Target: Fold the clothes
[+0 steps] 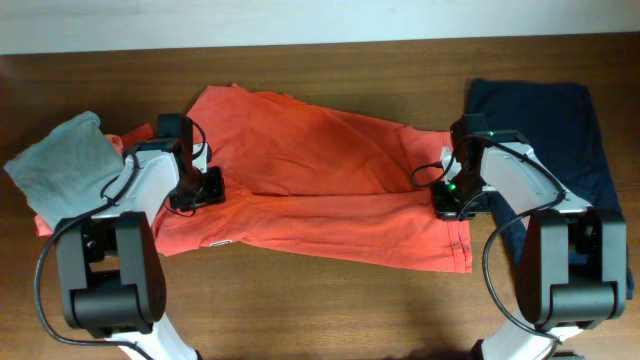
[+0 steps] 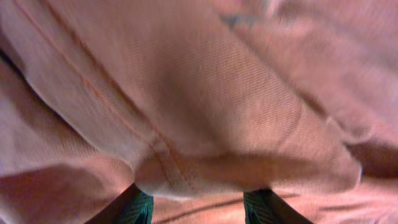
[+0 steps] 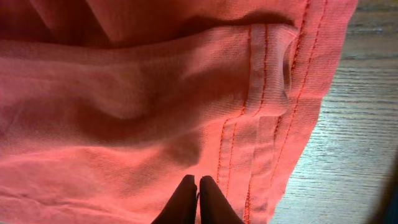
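Observation:
The red-orange T-shirt point(image 1: 320, 180) lies spread across the middle of the table, a small white mark showing near its lower edge. My left gripper point(image 1: 196, 190) is low over the shirt's left part. In the left wrist view its fingers point(image 2: 200, 208) are wide apart, with a fold of the shirt point(image 2: 205, 112) bulging between them. My right gripper point(image 1: 450, 197) is at the shirt's right hem. In the right wrist view its fingers point(image 3: 198, 190) are pinched together on the shirt's cloth point(image 3: 124, 93) beside the stitched hem. The navy garment point(image 1: 545, 125) lies flat at the right, partly under my right arm.
A light-grey folded shirt point(image 1: 60, 160) lies at the left, on an orange-red one point(image 1: 42, 224) that peeks out below it. Bare wooden tabletop point(image 1: 320, 310) runs along the front, and shows beside the hem in the right wrist view point(image 3: 348, 137).

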{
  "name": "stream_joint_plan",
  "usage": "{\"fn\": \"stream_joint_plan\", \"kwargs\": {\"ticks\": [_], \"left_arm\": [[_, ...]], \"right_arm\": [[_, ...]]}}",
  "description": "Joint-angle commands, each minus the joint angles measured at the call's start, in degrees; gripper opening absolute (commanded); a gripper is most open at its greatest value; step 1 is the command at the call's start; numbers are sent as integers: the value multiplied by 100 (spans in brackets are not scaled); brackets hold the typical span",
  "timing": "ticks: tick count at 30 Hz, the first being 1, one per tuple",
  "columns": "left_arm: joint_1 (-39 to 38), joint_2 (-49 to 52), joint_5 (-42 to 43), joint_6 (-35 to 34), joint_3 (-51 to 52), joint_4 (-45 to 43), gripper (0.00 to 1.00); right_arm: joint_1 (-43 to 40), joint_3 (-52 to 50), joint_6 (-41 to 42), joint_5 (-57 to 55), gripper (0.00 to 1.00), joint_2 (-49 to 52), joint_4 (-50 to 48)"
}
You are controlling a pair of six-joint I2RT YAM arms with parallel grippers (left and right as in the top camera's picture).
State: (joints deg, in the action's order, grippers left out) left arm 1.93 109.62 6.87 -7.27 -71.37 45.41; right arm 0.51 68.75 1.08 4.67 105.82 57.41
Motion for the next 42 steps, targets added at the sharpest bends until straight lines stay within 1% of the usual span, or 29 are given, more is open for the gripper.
{"fn": "stream_joint_plan", "kwargs": {"ticks": [1,2,3,5,8,11,13,20,22,23,24,25,26,29,35,36,40,42], "left_arm": [[-9,22,94,-83,92,-271,34],[-9,26,94,-83,120,-343,31],[-9,31,90,-83,127,-363,25],[-9,31,103,-81,127,-387,2],[-7,28,308,-76,109,-501,0],[-2,7,1045,59,-94,-752,0],[-2,-24,1366,57,-310,-994,0],[-4,-26,1521,42,-835,-1853,1],[-7,-26,1543,44,-835,-1978,2],[-7,-26,1543,44,-835,-1971,9],[-7,-24,1543,46,-835,-1917,19],[-7,-24,1543,48,-835,-1773,42],[-7,-24,1539,52,-835,-1410,46],[-4,-24,1279,74,-835,-601,47],[-2,-24,24,70,-833,1545,46],[-2,-24,-494,39,-833,2194,44],[-4,-66,-1250,-232,-833,2492,43],[-2,-195,-1279,-232,-826,2463,43]], "right_arm": [[-15,-33,-20,74,9,42,22],[-15,-33,-20,74,9,42,24],[-15,-33,-22,74,9,42,31],[-15,-33,-22,74,9,42,42],[-15,-33,-22,72,9,42,42],[-15,-33,-22,72,9,42,42],[-15,-33,-20,72,9,42,42],[-15,-33,-20,72,9,42,42],[-15,-33,-22,72,9,42,39],[-15,-33,-20,72,9,42,39],[-15,-33,-20,72,9,42,39],[-15,-33,-22,72,9,42,39],[-15,-33,-22,72,9,42,42],[-15,-35,-22,72,10,42,44],[-15,-35,-24,72,10,42,39],[-15,-35,-66,72,10,42,39],[-15,-35,-63,74,11,42,68],[-15,-35,-63,72,11,42,131]]}}
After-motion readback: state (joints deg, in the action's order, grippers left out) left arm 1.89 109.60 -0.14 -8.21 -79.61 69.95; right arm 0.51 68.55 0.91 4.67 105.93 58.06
